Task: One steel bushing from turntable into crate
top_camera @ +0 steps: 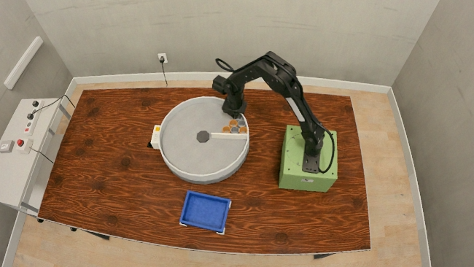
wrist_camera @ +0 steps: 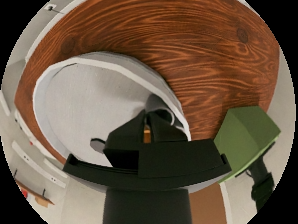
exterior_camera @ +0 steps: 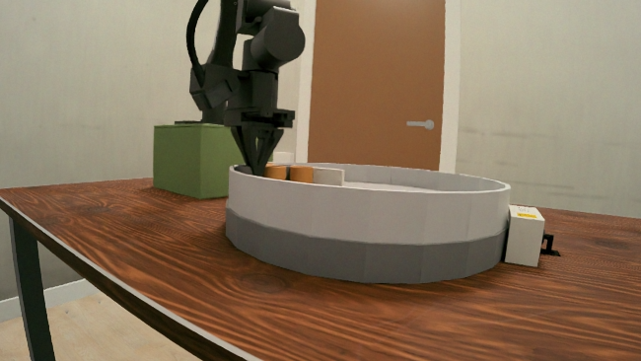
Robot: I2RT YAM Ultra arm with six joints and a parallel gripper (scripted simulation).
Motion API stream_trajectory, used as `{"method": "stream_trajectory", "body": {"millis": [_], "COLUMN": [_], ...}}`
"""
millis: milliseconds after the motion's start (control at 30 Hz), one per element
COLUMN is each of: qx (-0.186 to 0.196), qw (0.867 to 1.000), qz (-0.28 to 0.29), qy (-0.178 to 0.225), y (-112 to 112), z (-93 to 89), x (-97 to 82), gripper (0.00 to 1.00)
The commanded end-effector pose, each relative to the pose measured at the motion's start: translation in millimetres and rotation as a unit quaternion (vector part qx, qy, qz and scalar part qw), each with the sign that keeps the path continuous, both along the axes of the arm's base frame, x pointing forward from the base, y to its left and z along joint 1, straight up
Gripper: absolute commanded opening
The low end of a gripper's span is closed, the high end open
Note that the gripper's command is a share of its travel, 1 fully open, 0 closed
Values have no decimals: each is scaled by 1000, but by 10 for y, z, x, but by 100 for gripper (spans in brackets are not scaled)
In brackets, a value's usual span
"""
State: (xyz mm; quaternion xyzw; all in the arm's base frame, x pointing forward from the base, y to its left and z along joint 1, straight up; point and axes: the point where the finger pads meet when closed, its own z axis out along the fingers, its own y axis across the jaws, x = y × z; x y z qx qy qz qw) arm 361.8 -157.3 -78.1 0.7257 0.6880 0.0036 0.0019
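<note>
- One steel bushing (exterior_camera: 243,169) (wrist_camera: 159,101) sits at the tip of the gripper (top_camera: 236,116) (exterior_camera: 256,173) (wrist_camera: 147,117), inside the wall of the turntable (top_camera: 204,179) (exterior_camera: 365,217) (wrist_camera: 125,72).
- The gripper is closed narrow, apparently on that bushing's wall, one finger inside the ring and one outside – a grip that would suit the tight space by the rim.
- Copper-coloured bushings (top_camera: 233,120) (exterior_camera: 301,174) (wrist_camera: 147,135) and another steel bushing (top_camera: 234,130) crowd beside the gripper, towards the white divider (top_camera: 229,136) (exterior_camera: 328,177), which probably serves to gather them. These must stay, so a straight lift looks wisest; a sideways pull could drag neighbours.
- The blue crate (top_camera: 215,197) waits well apart from the gripper, beyond the turntable, level between white corner guides (top_camera: 221,231) that keep it from sliding. Nothing lies in it.
- The grasp seems made, the carry not yet – a low release inside, clear of the crate's walls, should avoid tipping it.
</note>
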Motion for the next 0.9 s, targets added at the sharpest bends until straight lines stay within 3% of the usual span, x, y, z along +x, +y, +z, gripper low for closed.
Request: {"method": "stream_trajectory", "body": {"millis": [0, 300, 867], "qx": [-9, -14, -14], "qw": [1000, 1000, 1000], "qz": [0, 0, 0], "qy": [-4, -15, -15], "y": [-29, -57, -48], "z": [105, 258, 852], "x": [37, 99, 72], "gripper": [0, 0, 0]}}
